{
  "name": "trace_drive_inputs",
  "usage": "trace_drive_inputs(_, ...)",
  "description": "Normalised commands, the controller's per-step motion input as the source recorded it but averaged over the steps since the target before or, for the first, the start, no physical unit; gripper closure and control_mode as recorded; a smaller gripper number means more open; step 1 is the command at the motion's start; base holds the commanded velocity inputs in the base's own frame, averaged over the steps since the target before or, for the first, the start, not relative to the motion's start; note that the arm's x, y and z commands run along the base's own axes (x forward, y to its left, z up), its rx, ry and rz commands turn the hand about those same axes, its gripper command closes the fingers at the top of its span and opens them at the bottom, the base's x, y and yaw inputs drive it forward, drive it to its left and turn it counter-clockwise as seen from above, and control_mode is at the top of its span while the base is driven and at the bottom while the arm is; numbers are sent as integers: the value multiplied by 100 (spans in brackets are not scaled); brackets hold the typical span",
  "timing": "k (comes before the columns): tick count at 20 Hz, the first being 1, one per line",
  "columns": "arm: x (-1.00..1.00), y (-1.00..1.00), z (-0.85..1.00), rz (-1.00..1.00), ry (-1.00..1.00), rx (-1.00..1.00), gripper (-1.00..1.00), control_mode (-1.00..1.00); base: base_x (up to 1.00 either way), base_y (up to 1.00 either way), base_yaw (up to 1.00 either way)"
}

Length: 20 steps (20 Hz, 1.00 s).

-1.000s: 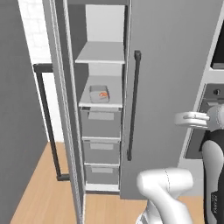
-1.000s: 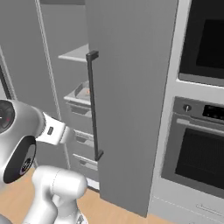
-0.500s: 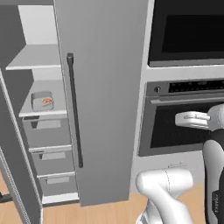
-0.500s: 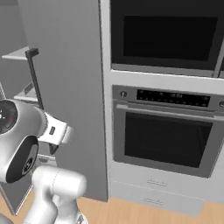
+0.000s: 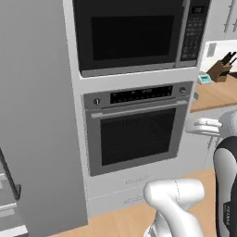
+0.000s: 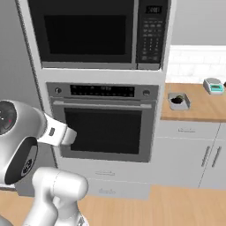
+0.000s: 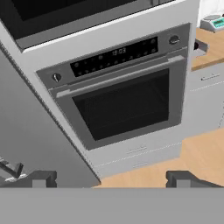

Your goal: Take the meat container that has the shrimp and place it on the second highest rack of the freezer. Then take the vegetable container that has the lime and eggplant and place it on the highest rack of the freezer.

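Note:
The freezer (image 5: 37, 115) shows as a tall grey panel at the left of the left base view, with the foot of its dark bar handle (image 5: 13, 183) and drawer fronts (image 5: 7, 217) low down. Both shelf boards and the shrimp are out of view. A small grey tray (image 6: 178, 101) stands on the wooden counter to the right of the oven, and a dark rounded thing in it looks like the eggplant (image 6: 176, 99). The lime is too small to make out. My gripper (image 7: 111, 179) is open, holds nothing, and faces the oven from a distance.
A black microwave (image 5: 129, 32) sits above a built-in oven (image 5: 136, 134) in the column beside the freezer. The counter (image 6: 198, 108) also carries a teal-topped scale (image 6: 214, 86) and a knife block (image 5: 221, 69). White cabinets (image 6: 194, 154) stand under it, and wooden floor (image 6: 167, 203) lies in front.
The whole picture has swung right: the camera moved from the open freezer, with the shrimp tray on its lower shelf, to the oven column and counter. The gripper stays open.

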Motion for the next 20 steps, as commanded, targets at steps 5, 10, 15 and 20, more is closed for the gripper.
trace_drive_inputs(5,0,0,0,0,0,0,-100,100,58,-100,-24)
trace_drive_inputs(10,0,0,0,0,0,0,-100,100,71,-100,-24)
trace_drive_inputs(15,0,0,0,0,0,0,-100,100,93,-81,-21)
trace_drive_inputs(20,0,0,0,0,0,0,-100,100,100,-83,-7)
